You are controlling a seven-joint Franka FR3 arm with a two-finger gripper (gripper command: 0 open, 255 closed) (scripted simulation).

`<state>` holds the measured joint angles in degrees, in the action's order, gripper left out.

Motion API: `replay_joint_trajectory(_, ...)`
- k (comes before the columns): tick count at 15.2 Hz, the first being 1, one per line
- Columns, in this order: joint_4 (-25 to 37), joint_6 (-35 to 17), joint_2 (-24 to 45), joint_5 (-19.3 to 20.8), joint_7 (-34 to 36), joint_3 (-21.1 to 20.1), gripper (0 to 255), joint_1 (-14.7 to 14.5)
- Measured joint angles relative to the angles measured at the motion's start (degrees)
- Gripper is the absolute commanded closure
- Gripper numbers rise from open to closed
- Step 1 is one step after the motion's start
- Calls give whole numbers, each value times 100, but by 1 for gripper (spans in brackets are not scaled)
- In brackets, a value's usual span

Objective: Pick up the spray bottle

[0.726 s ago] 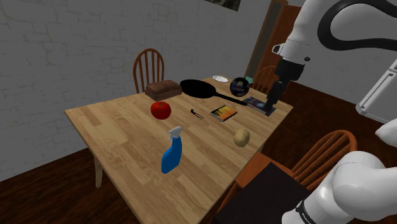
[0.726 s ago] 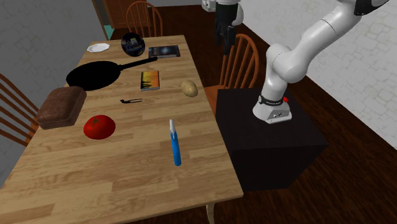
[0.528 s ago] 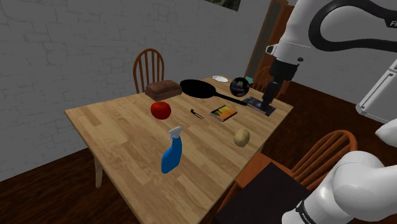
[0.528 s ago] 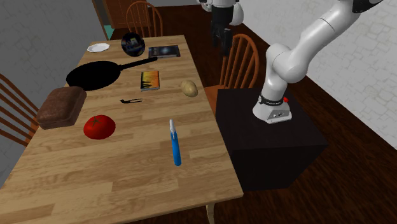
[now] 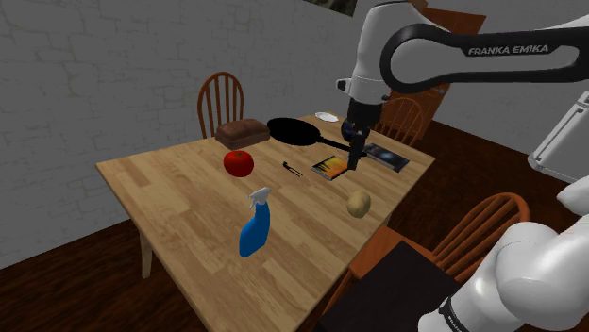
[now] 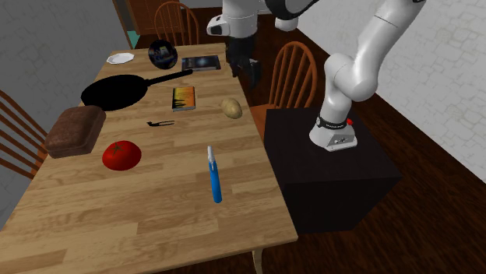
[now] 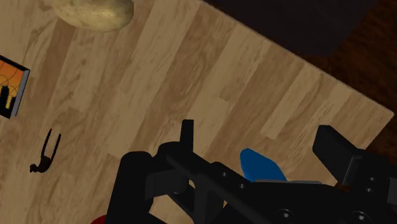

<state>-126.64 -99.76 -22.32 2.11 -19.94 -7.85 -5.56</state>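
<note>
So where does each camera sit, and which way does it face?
Shoulder view: beside the stand, looking down over the wooden table; the white arm reaches in from its right.
Second exterior view: high off the table's end, looking along it; arm and black stand at its right.
Wrist view: on the hand, looking down at the tabletop; black fingers show.
All share the spray bottle and potato.
</note>
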Motion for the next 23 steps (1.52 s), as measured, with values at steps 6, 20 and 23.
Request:
replay_joint_trajectory(6,841,-226,1389,576,-639,-366,0,-268)
replay_joint_trajectory(20,2504,-410,4192,2360,-1794,-1071,0,-1194)
replay_joint_trajectory(23,2737,-411,4586,2736,-2078,-1163,0,-1434)
